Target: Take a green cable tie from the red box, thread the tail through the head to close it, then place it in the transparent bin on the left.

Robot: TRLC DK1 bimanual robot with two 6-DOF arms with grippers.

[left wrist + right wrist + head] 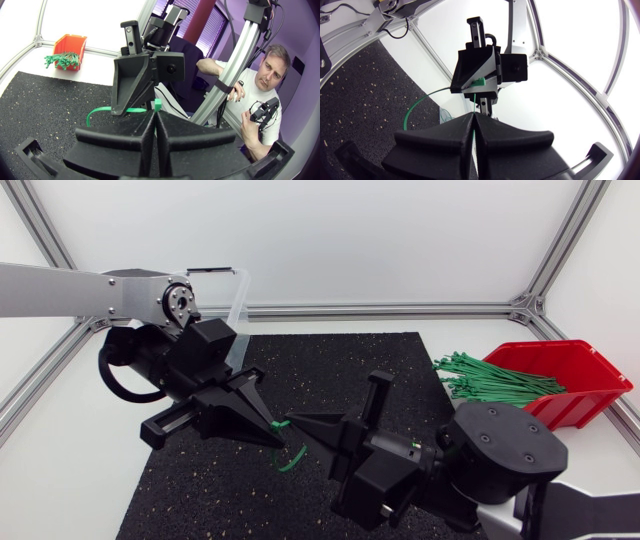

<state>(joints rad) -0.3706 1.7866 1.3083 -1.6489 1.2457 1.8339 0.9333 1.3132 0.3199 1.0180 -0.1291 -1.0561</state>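
**Tip to tip, one tie between**

Closest in: right gripper [479, 116], black wedge fingers pressed together on the strap of a thin green plastic cable tie [293, 459]. Left gripper [156, 114] just beside it, tips facing, likewise closed, clamping the tie's square head. Strap bowed into a loop, sagging from the tips toward the black speckled mat [330, 370]. At right: red plastic box [580, 395] holding a bundle of green ties [495, 380], ends jutting over its rim. Behind the left arm: transparent bin [238, 298], contents not discernible.

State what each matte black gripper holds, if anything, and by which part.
Both hold one green plastic cable tie: the left gripper pinches its head end, the right gripper its thin tail end; the strap loops between.
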